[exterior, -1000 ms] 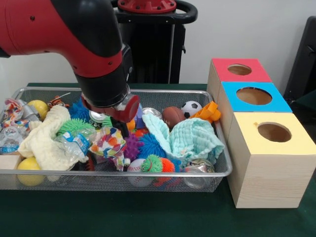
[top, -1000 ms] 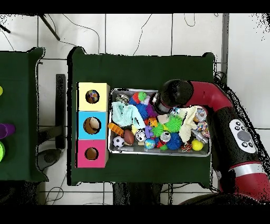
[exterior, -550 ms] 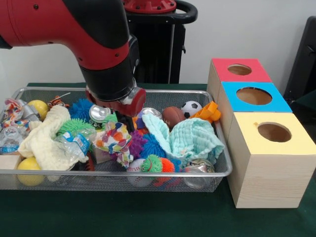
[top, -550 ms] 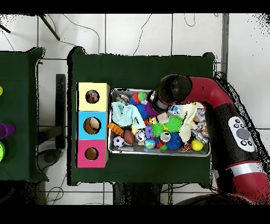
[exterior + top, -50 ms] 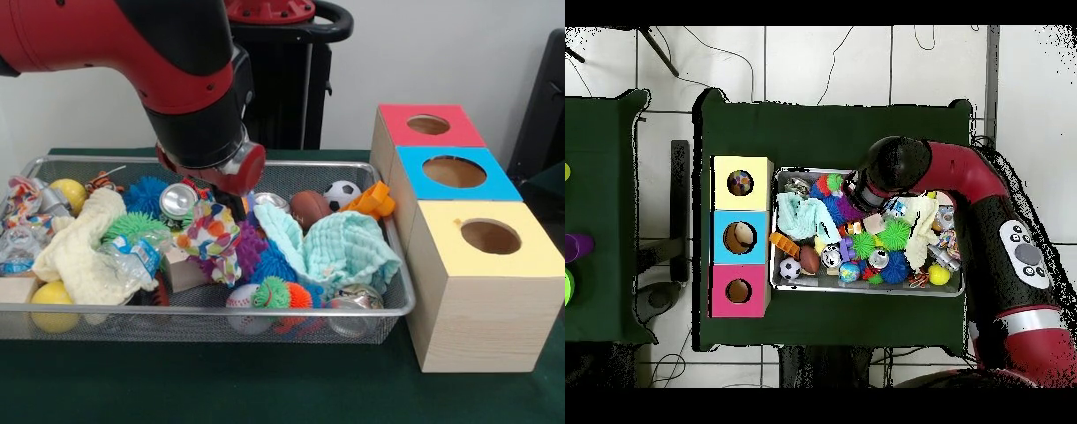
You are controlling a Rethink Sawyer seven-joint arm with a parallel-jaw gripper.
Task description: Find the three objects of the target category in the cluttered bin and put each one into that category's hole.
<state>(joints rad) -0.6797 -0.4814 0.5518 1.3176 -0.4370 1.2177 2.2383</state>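
Gripper (image 5: 231,205) clamped on multicolour crinkly toy (image 5: 209,238) just above wire bin (image 5: 399,305); grip looks thin, so it could slip back into the clutter en route to boxes.

Jaws hidden beneath the arm's wrist (image 5: 212,163), multicoloured cloth (image 5: 210,238) covering toys below

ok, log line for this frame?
phase: lifting | gripper: shut on multicolored pouch | over: wire bin | boxes: untouched

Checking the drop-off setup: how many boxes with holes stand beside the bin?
3, in a row beside the mesh bin: red-topped box farthest from the front camera, blue-topped box in the middle, yellow-topped box nearest. None seems hidden.
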